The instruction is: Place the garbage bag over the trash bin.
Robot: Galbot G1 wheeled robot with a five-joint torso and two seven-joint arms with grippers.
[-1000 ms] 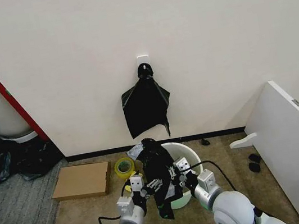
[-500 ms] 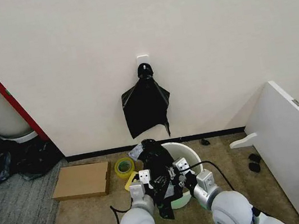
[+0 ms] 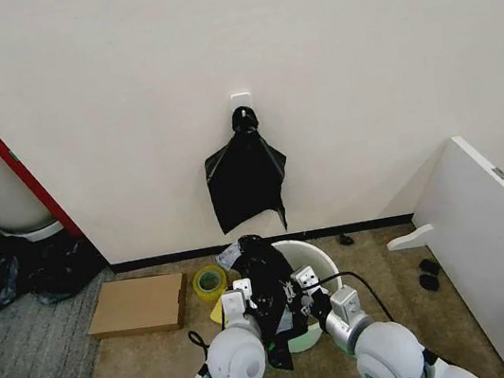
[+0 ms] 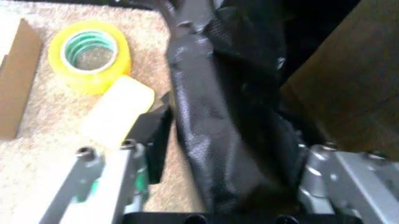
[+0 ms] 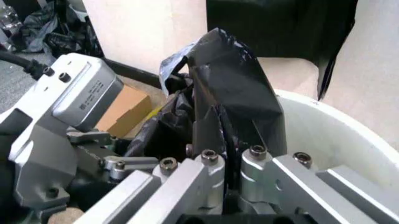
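The cream-white trash bin (image 3: 317,250) stands on the carpet below the wall, its rim (image 5: 330,135) close in the right wrist view. The black garbage bag (image 3: 264,278) hangs bunched over the bin's near-left rim. My right gripper (image 3: 301,287) is shut on a fold of the bag (image 5: 231,79), its fingers (image 5: 209,140) pinched together on the film. My left gripper (image 3: 242,300) is at the bag's left side. In the left wrist view its jaws stand open, one on each side of the bag (image 4: 218,116).
A yellow tape roll (image 3: 209,281) and a pale block (image 4: 118,112) lie just left of the bin, and a flat cardboard piece (image 3: 139,304) farther left. A knotted bunch of black bags (image 3: 245,176) hangs from a wall hook. A white board (image 3: 498,227) leans at the right.
My left arm has swung in from the left toward the bag, bringing its gripper right up beside it. The right gripper and the bag have stayed put.
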